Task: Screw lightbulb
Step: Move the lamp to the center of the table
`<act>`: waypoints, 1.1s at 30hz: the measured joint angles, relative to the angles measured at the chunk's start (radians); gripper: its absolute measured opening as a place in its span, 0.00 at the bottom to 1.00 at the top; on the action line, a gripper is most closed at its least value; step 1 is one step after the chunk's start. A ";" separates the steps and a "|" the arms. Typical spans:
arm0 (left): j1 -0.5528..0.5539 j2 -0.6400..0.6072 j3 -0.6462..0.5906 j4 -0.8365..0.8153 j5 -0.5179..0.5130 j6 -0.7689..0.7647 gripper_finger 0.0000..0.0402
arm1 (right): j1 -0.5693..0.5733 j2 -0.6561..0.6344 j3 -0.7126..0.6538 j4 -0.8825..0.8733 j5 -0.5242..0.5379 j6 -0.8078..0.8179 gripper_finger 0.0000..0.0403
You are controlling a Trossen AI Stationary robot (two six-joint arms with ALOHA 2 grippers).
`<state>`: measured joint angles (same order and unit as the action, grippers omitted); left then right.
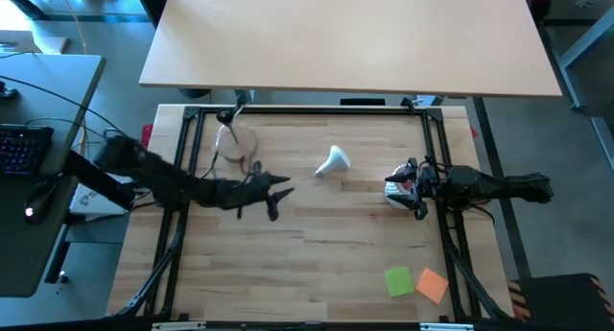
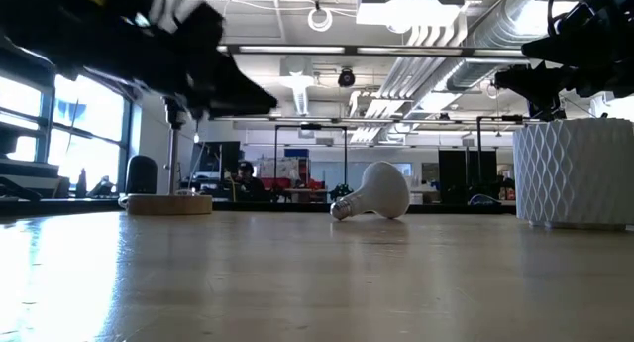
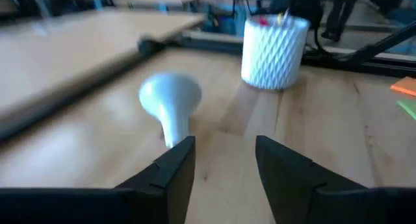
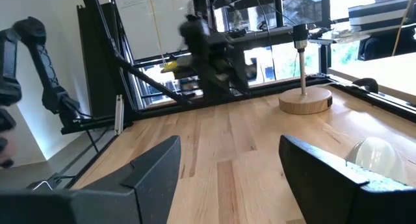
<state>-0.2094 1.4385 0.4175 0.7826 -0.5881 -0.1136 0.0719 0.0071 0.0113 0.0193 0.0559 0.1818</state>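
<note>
the bulb (image 1: 334, 161) is lying on its side on the table (image 1: 317, 264), about in the middle between the two arms, touching nothing. its long axis is running slantwise: the round head is pointing toward the far right and the narrow screw end toward the near left, that is toward the left claw (image 1: 277, 195).

the left claw is hanging just near-left of the bulb, well above the wood. in its wrist view the two fingers (image 3: 170, 169) are standing apart with a middle gap, holding nothing, and the bulb (image 3: 170, 102) is sitting right ahead of the gap but a bit toward one finger, with the screw end coming to the claw. so the axis is almost in line with the reach, not across the jaws; i think the claw is needing a small shift sideways before closing.

the right claw (image 1: 407, 189) is waiting above the white cup (image 1: 396, 190), fingers wide and empty. it is a little farther from the bulb and facing the head side, so the left arm is better placed.

the lamp base (image 1: 235, 144) is standing behind the left claw, apart from the bulb.
</note>
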 joint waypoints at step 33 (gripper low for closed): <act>-0.264 -0.203 0.016 -0.759 -0.452 -0.556 0.30 | 0.000 0.000 0.000 0.000 0.000 0.000 0.64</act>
<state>-0.4730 1.2355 0.4332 0.0234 -1.0396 -0.6698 0.0719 0.0071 0.0113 0.0192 0.0559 0.1818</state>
